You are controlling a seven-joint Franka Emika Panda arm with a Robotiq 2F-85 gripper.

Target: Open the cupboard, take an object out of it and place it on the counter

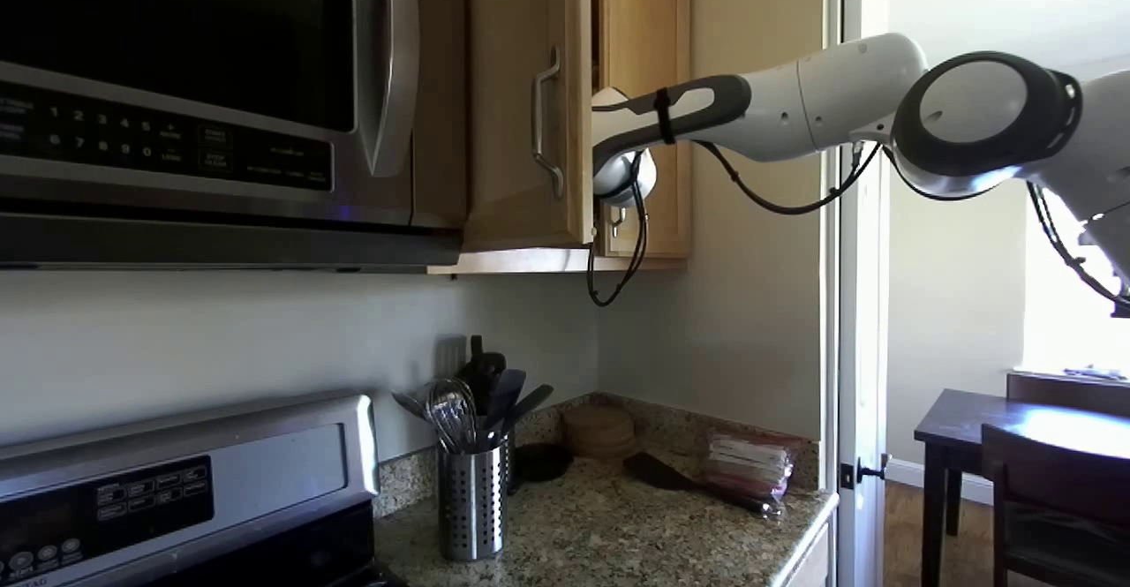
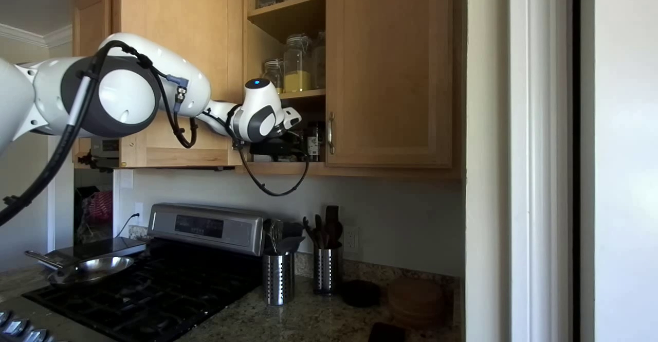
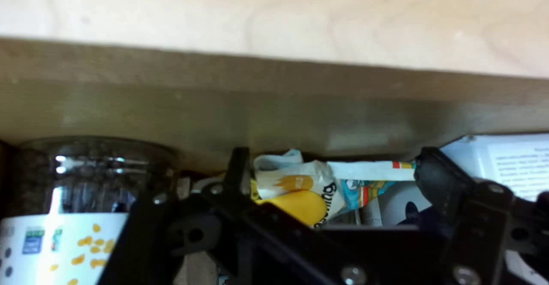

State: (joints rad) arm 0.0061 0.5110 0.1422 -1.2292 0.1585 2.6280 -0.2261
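Observation:
The cupboard (image 2: 388, 69) has one door (image 1: 516, 128) swung outward, baring its shelves. In an exterior view my gripper (image 2: 277, 147) reaches into the lowest compartment; that door hides it elsewhere. From the wrist, my gripper (image 3: 334, 156) is open, its fingers (image 3: 238, 169) wide apart with nothing held. Beyond and between them lie a white seasoning packet (image 3: 274, 175) with a yellow thing (image 3: 302, 205) and a blue-white packet (image 3: 364, 171). Left of the fingers stands a jar of dark contents (image 3: 64, 242), its white label dotted yellow. I cannot tell which is the object. Below is the granite counter (image 1: 618, 525).
A shelf board (image 3: 274, 19) runs close above the gripper. A white box (image 3: 514, 160) sits to the right. Glass jars (image 2: 296, 61) stand on the shelf above. The microwave (image 1: 371, 207) adjoins the swung-out door. A steel utensil holder (image 1: 472, 503) and brown bundle (image 1: 600, 429) occupy the counter.

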